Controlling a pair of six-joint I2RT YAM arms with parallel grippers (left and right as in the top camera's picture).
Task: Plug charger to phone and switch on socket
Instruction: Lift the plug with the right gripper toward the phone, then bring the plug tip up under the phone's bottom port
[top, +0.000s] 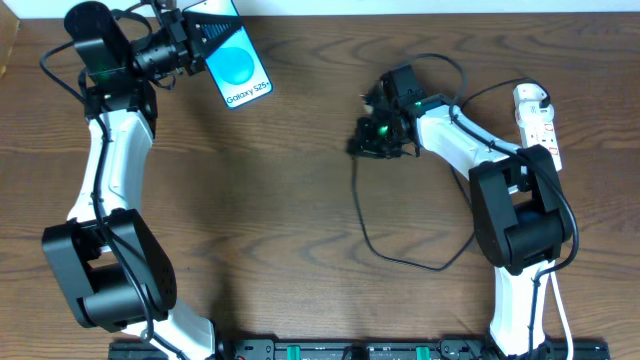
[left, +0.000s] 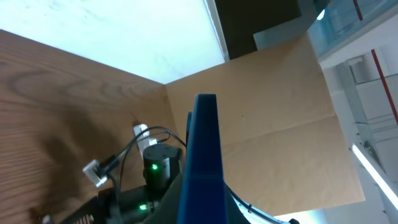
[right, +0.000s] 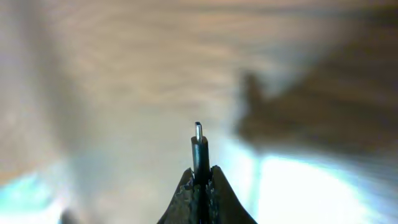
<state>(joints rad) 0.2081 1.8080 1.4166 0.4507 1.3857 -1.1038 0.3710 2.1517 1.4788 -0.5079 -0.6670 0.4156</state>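
Observation:
The phone (top: 238, 62), light blue screen facing up, is held above the table's far left corner, with my left gripper (top: 196, 45) shut on its far end. In the left wrist view the phone (left: 202, 155) shows edge-on as a dark blue slab between the jaws. My right gripper (top: 373, 136) hovers mid-table, to the right of the phone and apart from it. It is shut on the charger plug tip (right: 198, 142), which sticks out past the fingertips (right: 186, 186). The black charger cable (top: 362, 225) loops over the table toward the white socket (top: 540, 125) at the far right.
A brown cardboard wall (left: 273, 118) rises behind the table's right edge. The right arm (left: 152, 169), with green lights, shows beyond the phone in the left wrist view. Both arm bases stand at the near edge, and the cable loop lies between them.

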